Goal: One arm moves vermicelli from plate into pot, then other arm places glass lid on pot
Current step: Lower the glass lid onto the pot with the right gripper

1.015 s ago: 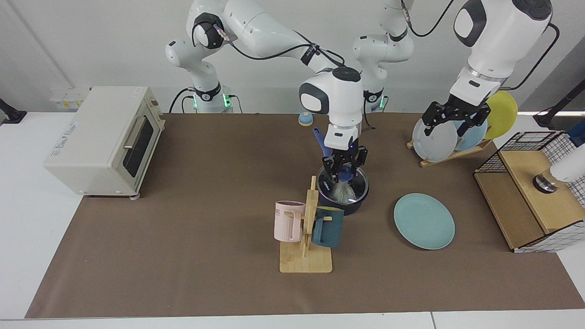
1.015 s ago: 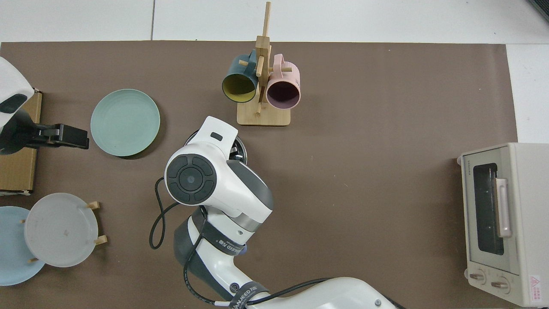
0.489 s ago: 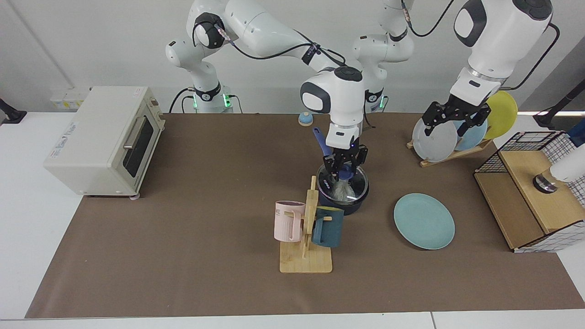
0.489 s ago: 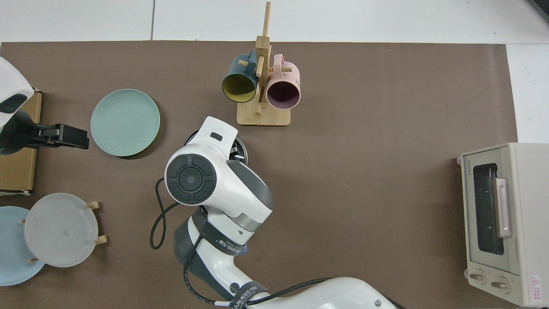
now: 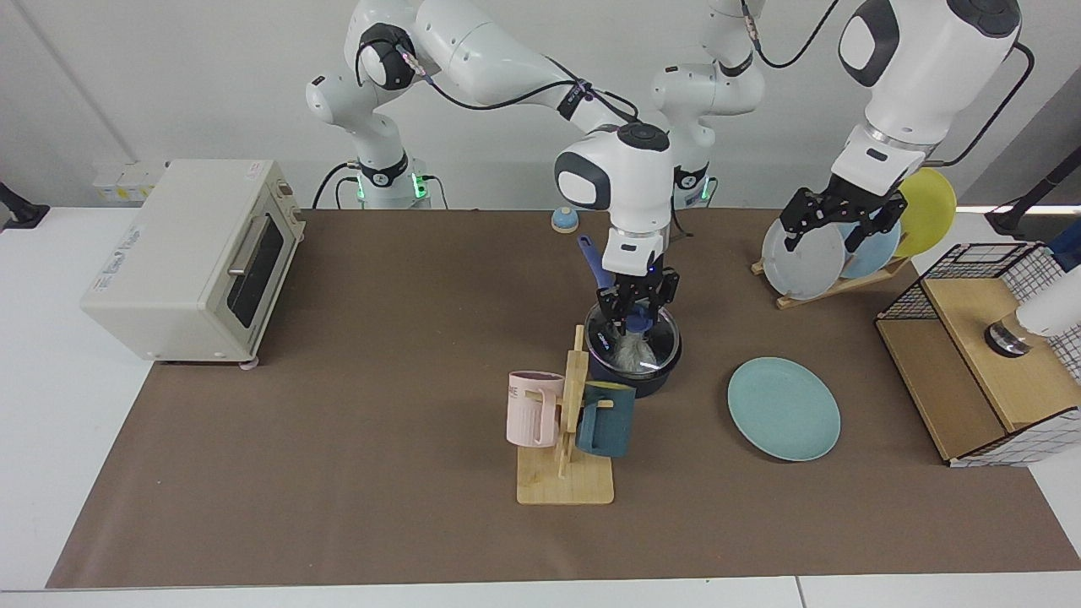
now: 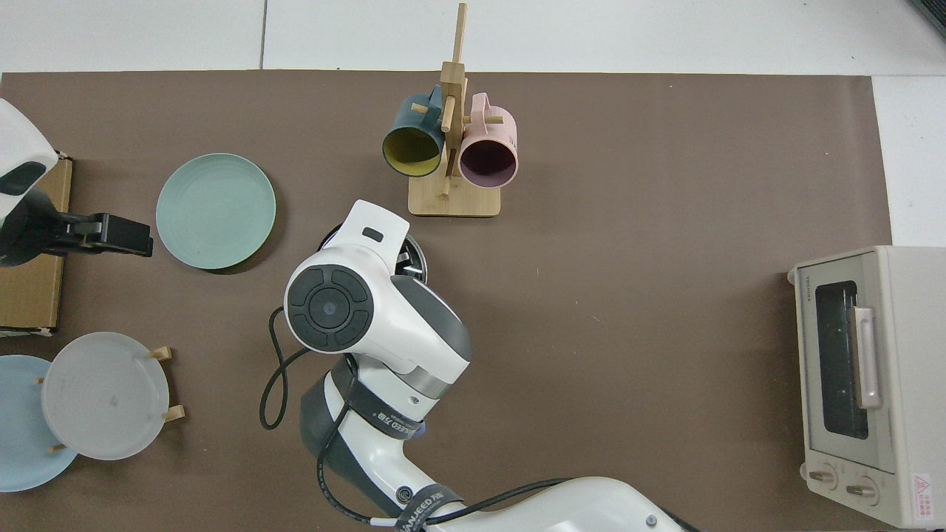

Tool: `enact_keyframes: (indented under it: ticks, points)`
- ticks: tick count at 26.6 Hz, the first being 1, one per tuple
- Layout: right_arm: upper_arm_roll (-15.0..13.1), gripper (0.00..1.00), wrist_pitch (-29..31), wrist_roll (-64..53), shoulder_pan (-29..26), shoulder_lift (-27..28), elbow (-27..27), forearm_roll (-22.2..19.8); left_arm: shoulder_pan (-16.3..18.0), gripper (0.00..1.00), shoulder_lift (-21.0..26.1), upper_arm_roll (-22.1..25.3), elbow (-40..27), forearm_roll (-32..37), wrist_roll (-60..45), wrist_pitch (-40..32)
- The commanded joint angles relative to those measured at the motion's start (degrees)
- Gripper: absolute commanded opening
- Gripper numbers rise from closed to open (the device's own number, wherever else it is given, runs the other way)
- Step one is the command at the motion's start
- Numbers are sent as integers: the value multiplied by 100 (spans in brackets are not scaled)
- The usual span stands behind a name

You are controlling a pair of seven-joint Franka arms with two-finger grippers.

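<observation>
I'm on the last step: right claw (image 5: pixel 638 314) over the lid (image 5: pixel 649 339), which sits on the pot (image 5: pixel 633 382), vermicelli (image 5: pixel 629 353) inside. Its fingers still grip the knob. Next: let go, then lift clear. Left claw (image 5: pixel 832 226) waits far right, spread wide.

Toaster oven (image 5: pixel 190 257), pink mug (image 5: pixel 532 409) and teal mug (image 5: pixel 605 419) on wooden stand (image 5: pixel 564 484), plate rack (image 5: pixel 832 283)

Lighting: bright, even, diffuse, from overhead. Shadows: soft and short, beneath the plate (image 5: pixel 784 409), the mug rack (image 5: pixel 565 483) and the toaster oven (image 5: pixel 192 257). Glare: small white highlights on the glass lid (image 5: pixel 654 342); sheen on the white arm casings. Focus: crisp in both views; no motion blur; edges undistorted
</observation>
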Motion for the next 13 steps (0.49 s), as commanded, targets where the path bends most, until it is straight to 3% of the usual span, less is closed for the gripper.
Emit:
enact_keyframes:
  ticks: [1, 13]
  points:
    - [7, 0, 52, -153, -44, 75, -5, 21, -41, 100, -81, 52, -36, -35, 25, -90]
    - [-10, 0, -36, -153, -44, 277, 381, 21, -41, 100, -81, 61, -36, -35, 25, -90]
